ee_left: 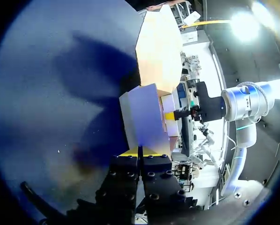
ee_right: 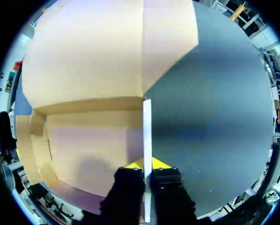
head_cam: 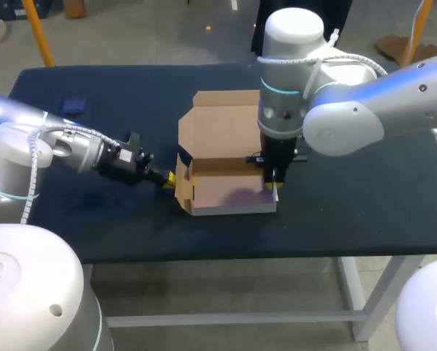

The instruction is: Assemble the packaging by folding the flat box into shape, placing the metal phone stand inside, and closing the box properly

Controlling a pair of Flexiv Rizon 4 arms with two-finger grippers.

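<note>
A brown cardboard box [head_cam: 226, 157] sits half folded at the middle of the table, its lid [head_cam: 226, 106] lying open toward the far side. My left gripper [head_cam: 170, 178] comes in low from the left and is shut against the box's left side flap [ee_left: 147, 117], with nothing between the yellow tips [ee_left: 140, 151]. My right gripper [head_cam: 274, 189] points straight down and is shut on the upright right side wall [ee_right: 147, 126], which is pinched between its fingers [ee_right: 147, 165]. Inside, the box [ee_right: 88, 140] shows only bare cardboard.
A small blue object [head_cam: 74, 107] lies at the table's back left, behind my left arm. The dark tabletop [head_cam: 350, 197] stretches to the right and in front of the box. My right arm [ee_left: 245, 103] shows beyond the box in the left wrist view.
</note>
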